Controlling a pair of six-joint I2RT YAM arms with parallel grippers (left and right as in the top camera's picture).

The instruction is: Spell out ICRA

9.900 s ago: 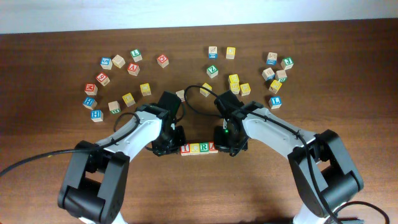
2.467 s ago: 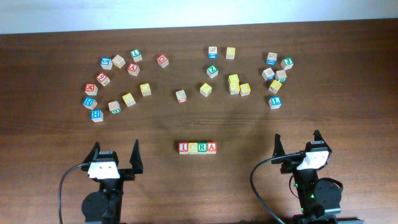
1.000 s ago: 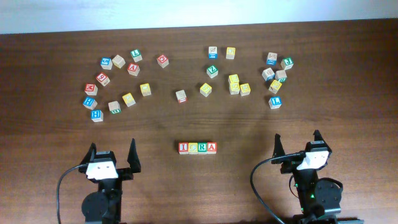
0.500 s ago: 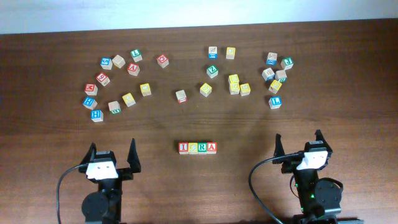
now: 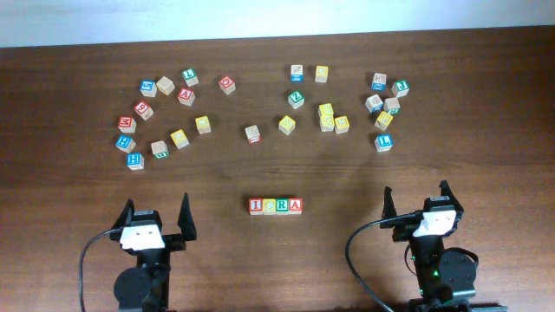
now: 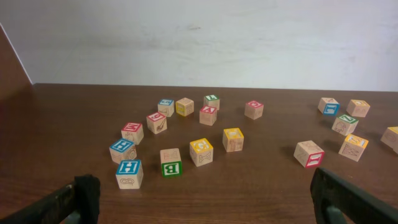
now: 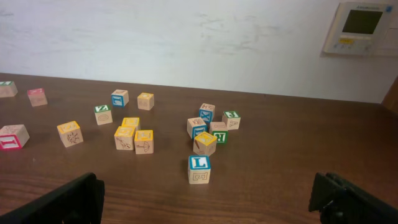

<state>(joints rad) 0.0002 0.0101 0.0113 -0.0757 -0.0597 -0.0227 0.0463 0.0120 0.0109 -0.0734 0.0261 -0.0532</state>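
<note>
Left gripper (image 5: 157, 208), right gripper (image 5: 415, 195) retreated from ICRA row (image 5: 277, 205), seen overhead only

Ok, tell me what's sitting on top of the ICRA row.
Nothing: the ICRA row is a single layer, its four letter faces bare. What lies under the blocks on the table is covered.

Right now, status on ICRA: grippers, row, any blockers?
Left gripper open, empty. Right gripper open, empty. Four-block row reads ICRA, blocks touching. Both arms clear of it, nothing in the way.

Overhead straight down; low wrist views toward wall (image 6: 249, 37), sharing red-edged block (image 5: 252, 133).
</note>
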